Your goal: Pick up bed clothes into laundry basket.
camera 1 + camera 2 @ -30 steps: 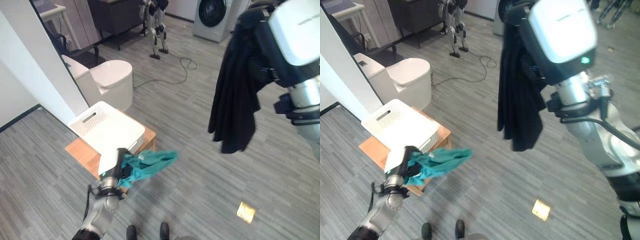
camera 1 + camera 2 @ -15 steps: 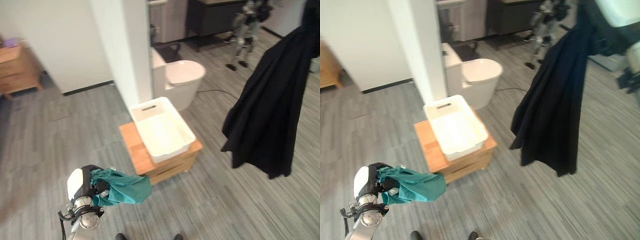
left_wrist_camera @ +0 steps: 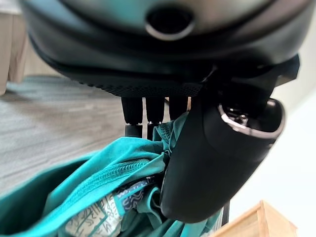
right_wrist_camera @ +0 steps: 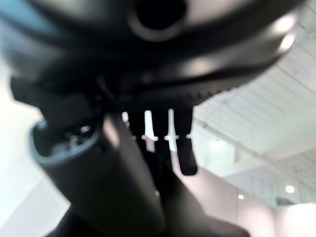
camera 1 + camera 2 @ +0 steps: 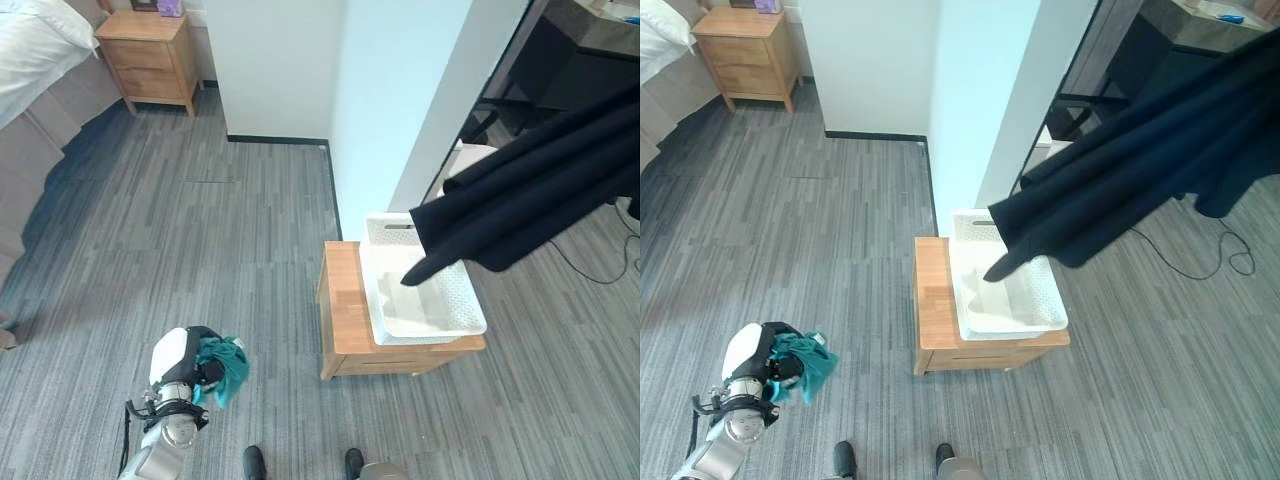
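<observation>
My left hand hangs low at the lower left, over the floor and well left of the stand. It is shut on a bunched teal garment; in the left wrist view the thumb presses the teal garment against the fingers. A large black garment stretches in from the upper right, and its lower tip hangs over the white laundry basket. The basket rests on a low wooden stand. In the right wrist view my right hand is curled round dark cloth.
A white wall corner rises just behind the basket. A wooden nightstand and a bed stand at the far left. A toilet peeks out behind the black garment. Grey plank floor lies open between my left hand and the stand.
The camera has swung left, bringing the bed and nightstand into view. The black garment now streams sideways over the basket. The teal garment is bunched closer to my left hand.
</observation>
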Controlling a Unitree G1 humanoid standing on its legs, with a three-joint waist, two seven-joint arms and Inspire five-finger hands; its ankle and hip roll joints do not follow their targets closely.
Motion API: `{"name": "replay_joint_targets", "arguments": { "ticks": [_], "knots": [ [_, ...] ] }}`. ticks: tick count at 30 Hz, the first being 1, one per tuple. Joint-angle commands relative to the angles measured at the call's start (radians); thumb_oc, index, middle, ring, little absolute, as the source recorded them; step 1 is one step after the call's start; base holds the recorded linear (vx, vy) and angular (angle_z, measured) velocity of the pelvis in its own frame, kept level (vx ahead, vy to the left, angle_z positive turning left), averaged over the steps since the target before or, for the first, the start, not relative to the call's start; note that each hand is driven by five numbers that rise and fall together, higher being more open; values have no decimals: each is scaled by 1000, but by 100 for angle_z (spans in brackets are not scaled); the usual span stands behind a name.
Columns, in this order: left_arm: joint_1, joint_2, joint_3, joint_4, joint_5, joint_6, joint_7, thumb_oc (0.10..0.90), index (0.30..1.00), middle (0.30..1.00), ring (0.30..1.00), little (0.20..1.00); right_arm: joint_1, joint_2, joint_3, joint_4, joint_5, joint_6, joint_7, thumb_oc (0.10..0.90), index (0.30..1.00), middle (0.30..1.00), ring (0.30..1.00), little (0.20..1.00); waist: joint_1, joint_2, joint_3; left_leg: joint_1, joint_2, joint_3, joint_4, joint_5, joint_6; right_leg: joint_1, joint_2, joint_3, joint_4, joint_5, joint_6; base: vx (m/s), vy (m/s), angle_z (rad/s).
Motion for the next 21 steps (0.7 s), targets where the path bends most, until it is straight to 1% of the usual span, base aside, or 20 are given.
{"name": "replay_joint_targets", "arguments": {
  "ticks": [1, 2, 3, 10, 16, 21],
  "knots": [
    [-40, 95, 45, -107, 40, -93, 39, 400, 300, 300, 300, 300, -243, 30, 65, 102, 36, 64, -43, 400, 300, 300, 300, 300, 45, -112, -106, 67, 20, 91, 0, -174, -80, -114, -75, 83, -86, 127, 100, 89, -44, 0],
    [-38, 95, 39, -107, 41, -94, 38, 400, 300, 300, 300, 300, -266, 34, 87, 106, 36, 65, -39, 400, 300, 300, 300, 300, 54, -113, -105, 65, 22, 88, 0, -174, -81, -108, -78, 76, -93, 130, 99, 52, -42, -6],
    [-36, 93, 35, -104, 43, -95, 37, 400, 300, 300, 300, 300, -327, 42, 151, 119, 34, 65, -37, 400, 300, 300, 300, 300, 56, -113, -104, 61, 22, 82, 0, -171, -84, -100, -79, 69, -105, 134, 98, 28, -47, 0],
    [-33, 76, 25, -78, 49, -95, 41, 400, 300, 300, 300, 300, -602, 79, 438, 168, 19, 60, -16, 400, 300, 300, 300, 300, 66, -102, -93, 18, 36, 62, 0, -152, -101, -102, -77, 29, -124, 132, 95, 2, -44, 5],
    [-32, 68, 26, -64, 53, -95, 43, 400, 300, 300, 300, 300, -708, 80, 534, 230, 18, 67, -23, 400, 300, 300, 300, 300, 67, -85, -84, -11, 41, 53, 0, -138, -109, -111, -73, 17, -126, 129, 90, -7, -26, 9],
    [-33, 63, 27, -51, 55, -92, 52, 400, 300, 300, 300, 300, -727, 93, 553, 265, 28, 69, -30, 400, 300, 300, 300, 300, 66, -65, -70, -24, 40, 46, 0, -134, -112, -119, -72, 16, -124, 127, 86, -2, -6, 3]
  ]
}}
